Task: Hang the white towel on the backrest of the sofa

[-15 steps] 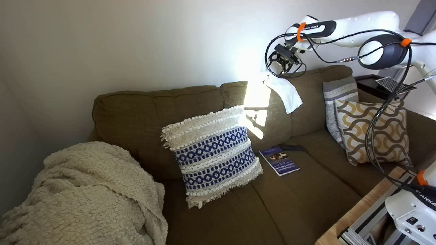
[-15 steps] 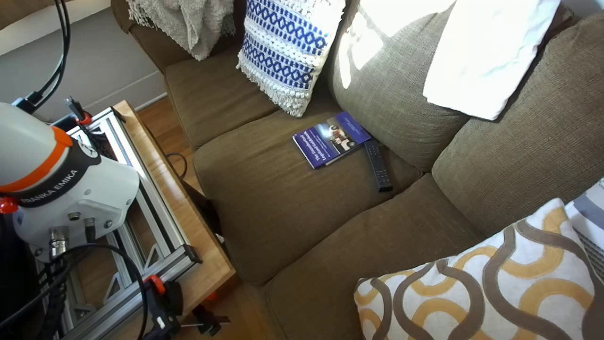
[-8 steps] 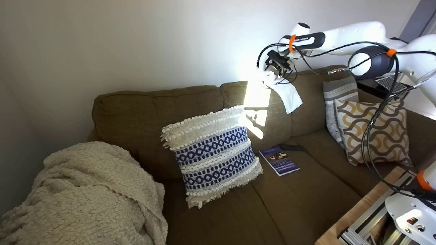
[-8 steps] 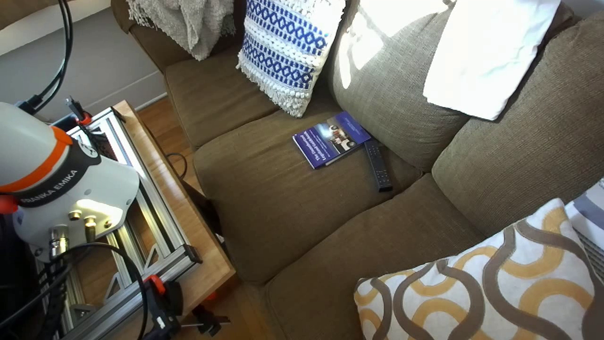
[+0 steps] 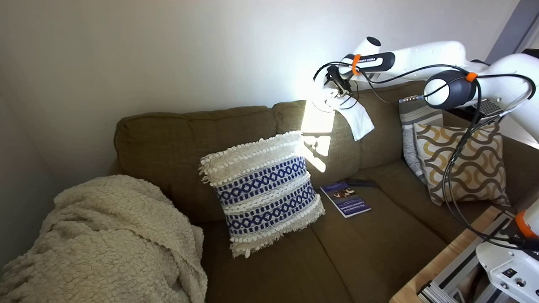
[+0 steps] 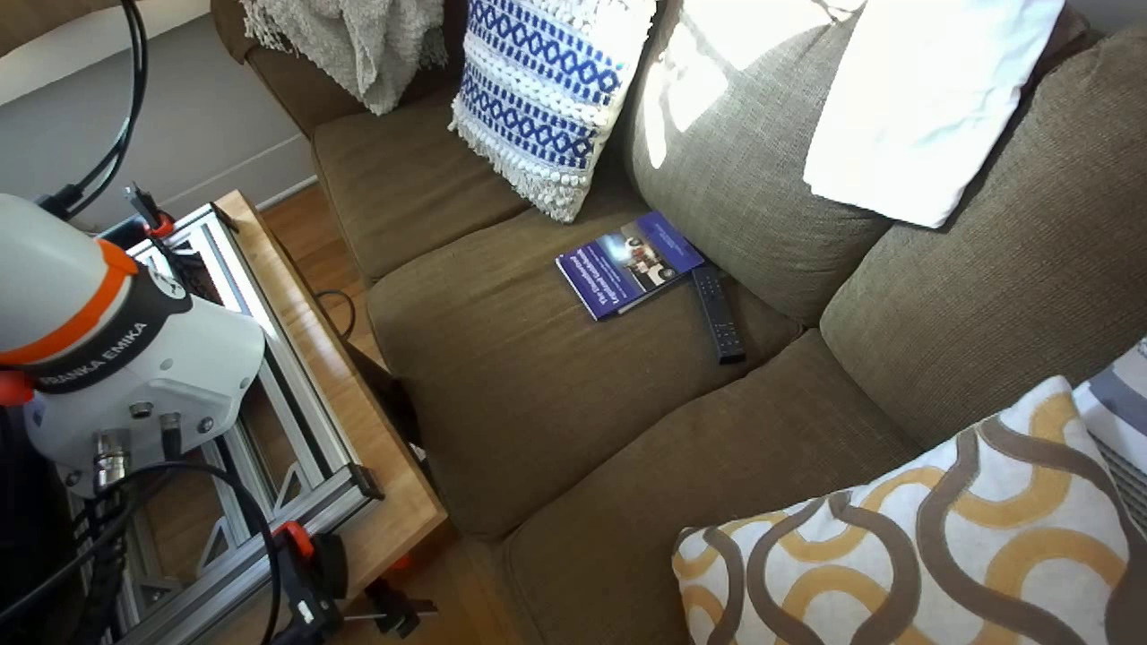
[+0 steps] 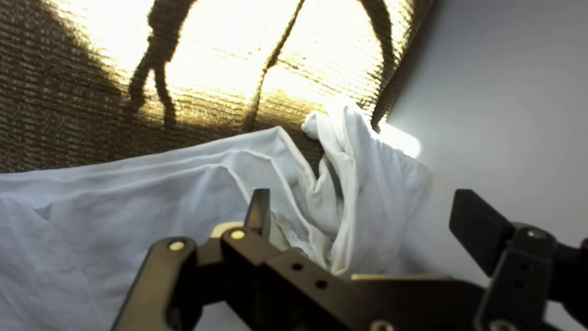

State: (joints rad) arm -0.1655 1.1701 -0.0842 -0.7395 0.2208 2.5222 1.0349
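The white towel (image 5: 358, 120) lies over the top of the sofa backrest (image 5: 193, 130), and its front part hangs down the cushion. In an exterior view the towel (image 6: 927, 116) hangs near the gap between two back cushions of the backrest (image 6: 762, 170). In the wrist view the towel (image 7: 115, 220) is bunched into folds at the top edge, near the wall. My gripper (image 5: 334, 94) is at the top of the towel. In the wrist view the gripper (image 7: 360, 204) is open, its fingers apart with the bunched folds showing between them. Contact cannot be told.
The wall (image 5: 189, 54) stands close behind the backrest. A blue-and-white fringed pillow (image 5: 269, 193), a book (image 5: 345, 198), a remote (image 6: 717, 313) and a yellow-patterned pillow (image 5: 463, 162) are on the sofa. A cream blanket (image 5: 113, 240) covers one end.
My gripper has moved down and slightly left in an exterior view, to the top of the towel. The towel looks unchanged.
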